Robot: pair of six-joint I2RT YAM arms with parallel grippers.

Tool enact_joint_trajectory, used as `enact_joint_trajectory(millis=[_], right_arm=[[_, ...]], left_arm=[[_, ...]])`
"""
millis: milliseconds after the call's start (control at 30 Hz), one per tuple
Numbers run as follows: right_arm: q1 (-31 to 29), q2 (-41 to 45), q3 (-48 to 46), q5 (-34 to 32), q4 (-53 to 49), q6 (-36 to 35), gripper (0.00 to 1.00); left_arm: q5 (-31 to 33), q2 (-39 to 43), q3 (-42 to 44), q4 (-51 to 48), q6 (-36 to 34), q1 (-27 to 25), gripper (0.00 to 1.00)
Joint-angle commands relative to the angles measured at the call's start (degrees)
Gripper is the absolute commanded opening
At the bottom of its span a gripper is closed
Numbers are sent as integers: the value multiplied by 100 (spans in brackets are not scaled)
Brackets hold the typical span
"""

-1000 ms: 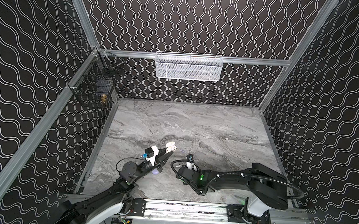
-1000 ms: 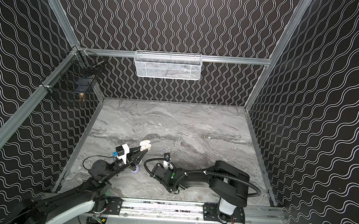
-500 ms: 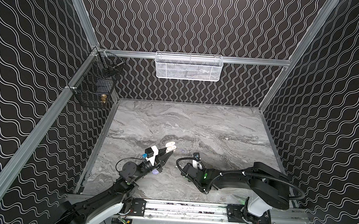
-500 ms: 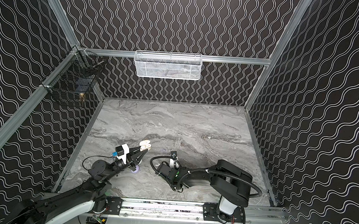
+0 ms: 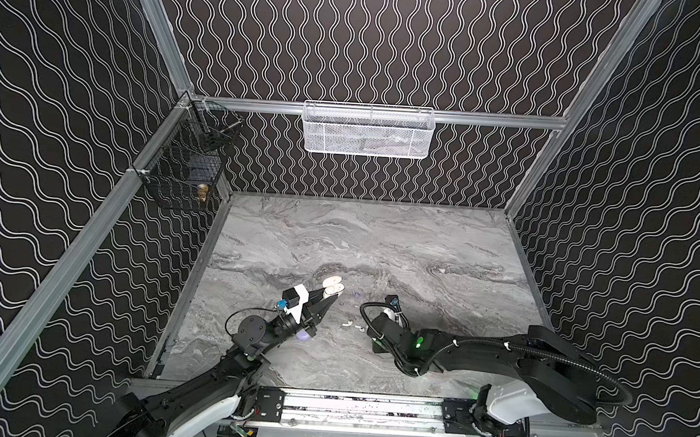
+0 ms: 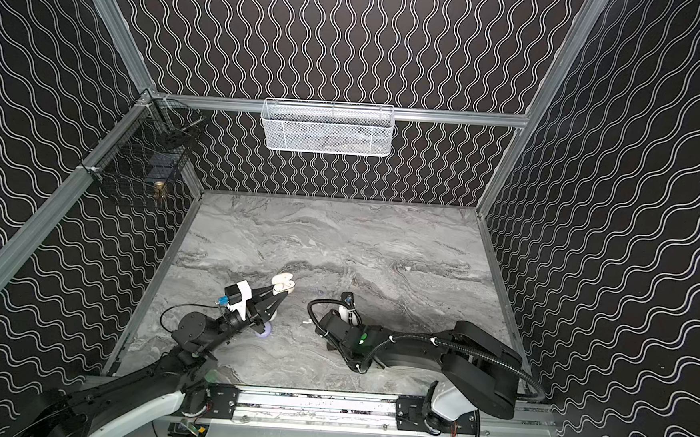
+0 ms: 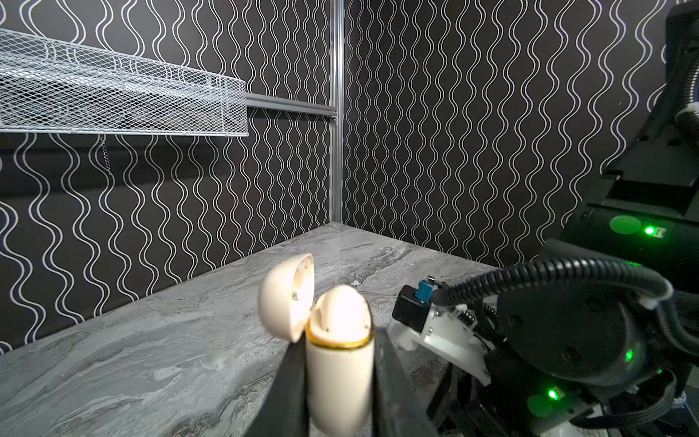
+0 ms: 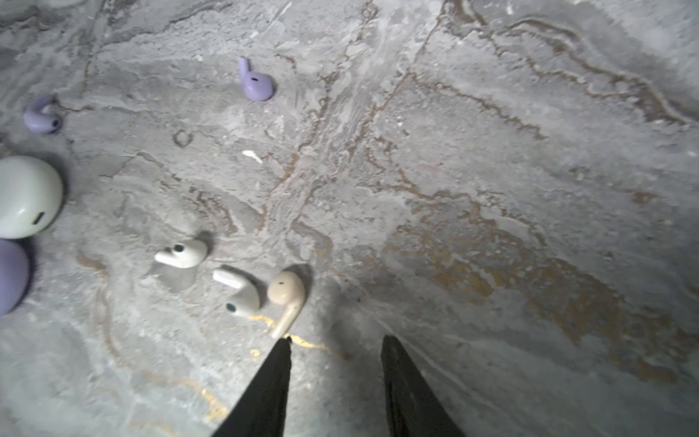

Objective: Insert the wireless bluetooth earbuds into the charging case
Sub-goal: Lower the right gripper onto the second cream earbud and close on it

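The step in hand is, I judge, the pick of one earbud. The left gripper (image 7: 338, 340) has its fingers closed on the body of the cream case (image 7: 336, 378) and holds it upright, with the lid (image 7: 285, 299) swung open to one side. The right gripper (image 8: 336, 340) is low over the table (image 8: 491, 189). Its fingers are moderately apart and hold nothing. One fingertip is just at the stem end of the cream earbud (image 8: 285, 297), which lies flat on the table, beside the gap and not inside it.

For the next move, as I judge it, the right gripper needs to shift sideways until this earbud is between the fingers. Then it should close softly, lift, and bring the stem down into a free socket of the open case. The earbud is small and smooth, so it may slip or be pushed away. A white one lies just beside it and may be disturbed.

The count is five earbuds on the table: one cream, two white earbuds (image 8: 183, 253) (image 8: 240, 293) and two lavender earbuds (image 8: 255, 81) (image 8: 41, 115). There are three cases: the cream one in the grip, a white case (image 8: 26, 196) and a lavender case (image 8: 11, 276) close together on the table. A rounded cream form rises over the cream case's gold rim, and I cannot tell if it is an earbud already seated.
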State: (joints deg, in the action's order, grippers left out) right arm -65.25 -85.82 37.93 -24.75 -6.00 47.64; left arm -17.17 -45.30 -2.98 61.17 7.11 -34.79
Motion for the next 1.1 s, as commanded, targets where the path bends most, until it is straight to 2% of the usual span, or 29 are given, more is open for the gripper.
enact_joint_trajectory(millis=[0, 333, 767, 833, 933, 1067], right_arm=[[-8, -158, 204, 344, -3, 210, 43], [43, -1125, 1017, 183, -630, 220, 47], [46, -1381, 1293, -141, -1314, 360, 45], [46, -1462, 1379, -144, -1402, 338, 43], [45, -1566, 1462, -96, -1430, 308, 33], [31, -1614, 1507, -65, -1461, 324, 32]], left_arm=[[3, 4, -36, 104, -70, -2, 0], [-10, 65, -36, 70, -70, 4, 0], [-41, 78, -36, 71, -56, -1, 0], [-32, 90, -36, 64, -61, 3, 0], [-32, 113, -44, 36, -70, 3, 0], [-31, 113, -45, 27, -79, 3, 0]])
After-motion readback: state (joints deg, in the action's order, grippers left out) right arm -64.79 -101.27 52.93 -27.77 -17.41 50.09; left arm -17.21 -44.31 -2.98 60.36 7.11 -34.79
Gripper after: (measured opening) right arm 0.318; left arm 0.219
